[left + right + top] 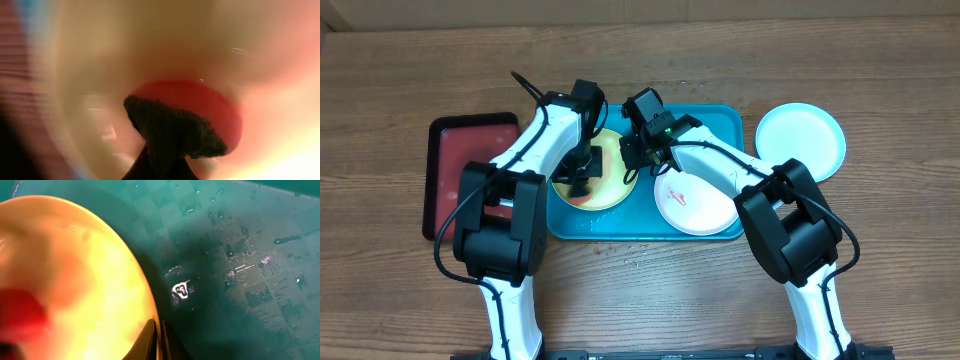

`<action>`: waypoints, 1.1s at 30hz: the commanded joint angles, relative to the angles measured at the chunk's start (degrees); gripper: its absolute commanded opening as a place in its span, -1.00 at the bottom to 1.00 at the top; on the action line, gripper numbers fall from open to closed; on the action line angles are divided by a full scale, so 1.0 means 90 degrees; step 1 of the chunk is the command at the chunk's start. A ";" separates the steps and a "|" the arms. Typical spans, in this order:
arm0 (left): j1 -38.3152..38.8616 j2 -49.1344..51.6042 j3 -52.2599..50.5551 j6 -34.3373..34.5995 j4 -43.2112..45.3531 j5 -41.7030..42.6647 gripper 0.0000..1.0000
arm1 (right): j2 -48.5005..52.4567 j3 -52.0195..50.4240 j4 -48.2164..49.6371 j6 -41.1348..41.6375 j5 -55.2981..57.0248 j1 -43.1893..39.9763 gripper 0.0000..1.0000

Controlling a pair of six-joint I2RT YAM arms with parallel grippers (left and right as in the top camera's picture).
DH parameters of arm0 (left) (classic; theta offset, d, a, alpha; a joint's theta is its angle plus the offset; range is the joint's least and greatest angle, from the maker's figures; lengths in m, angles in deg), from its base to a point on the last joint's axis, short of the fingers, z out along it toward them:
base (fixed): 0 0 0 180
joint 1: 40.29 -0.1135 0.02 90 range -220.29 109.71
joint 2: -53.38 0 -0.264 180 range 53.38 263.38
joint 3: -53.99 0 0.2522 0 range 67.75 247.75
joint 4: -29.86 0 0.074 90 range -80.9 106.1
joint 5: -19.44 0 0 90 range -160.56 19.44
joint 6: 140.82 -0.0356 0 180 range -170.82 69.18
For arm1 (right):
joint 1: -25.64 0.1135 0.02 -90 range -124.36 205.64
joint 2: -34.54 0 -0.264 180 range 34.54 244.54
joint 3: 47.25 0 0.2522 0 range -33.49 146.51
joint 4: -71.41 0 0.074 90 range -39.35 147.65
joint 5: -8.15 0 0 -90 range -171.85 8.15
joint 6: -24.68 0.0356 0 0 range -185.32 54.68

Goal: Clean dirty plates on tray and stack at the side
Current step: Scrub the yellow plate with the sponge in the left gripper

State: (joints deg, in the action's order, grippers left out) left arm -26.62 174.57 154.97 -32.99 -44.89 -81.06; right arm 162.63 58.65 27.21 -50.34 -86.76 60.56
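Gripper, left: clamped on a red sponge with a dark scouring side, which is pressed to the yellow-green plate. Right gripper: pinched closed on that plate's right rim. Plate lies at the left end of the tray. White plate sits at the tray's near right corner. Pale blue plate is on the table, just past the tray's right edge.

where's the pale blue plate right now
Overhead: the pale blue plate sits on the table at right, just past the far right corner of the teal tray.
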 commanded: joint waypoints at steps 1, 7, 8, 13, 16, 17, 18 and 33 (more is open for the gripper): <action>-0.0058 0.0119 -0.0039 -0.0027 0.0165 -0.1994 -0.92 | 0.0233 -0.0226 -0.0175 0.0007 0.0425 -0.0029 -0.92; -0.0058 0.0117 -0.0036 -0.0022 0.1205 -0.1112 -0.92 | 0.0233 -0.0226 -0.0175 0.0005 0.0425 -0.0029 -0.92; -0.0058 0.0119 -0.0036 -0.0024 0.1382 -0.0588 -0.92 | 0.0233 -0.0226 -0.0177 0.0007 0.0425 -0.0029 -0.92; -0.0053 0.0119 -0.0039 0.0053 0.1870 0.1950 -0.92 | 0.0233 -0.0226 -0.0185 0.0007 0.0425 -0.0029 -0.92; -0.0007 0.0119 -0.0039 0.0068 0.1800 0.2752 -0.92 | 0.0233 -0.0226 -0.0185 0.0005 0.0423 -0.0029 -0.92; 0.0019 0.0119 -0.0039 0.0068 0.1707 0.2858 -0.90 | 0.0233 -0.0226 -0.0182 0.0007 0.0423 -0.0029 -0.92; 0.0036 0.0119 -0.0039 0.0068 0.1596 0.2858 -0.90 | 0.0233 -0.0226 -0.0182 0.0005 0.0425 -0.0029 -0.92; 0.0061 0.0119 -0.0039 0.0012 -0.0143 -0.1073 -0.92 | 0.0233 -0.0226 -0.0180 0.0007 0.0423 -0.0029 -0.92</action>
State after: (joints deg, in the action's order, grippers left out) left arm -25.61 174.74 155.23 -32.97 -45.29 -75.51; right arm 162.63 58.65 27.19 -50.34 -86.74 60.56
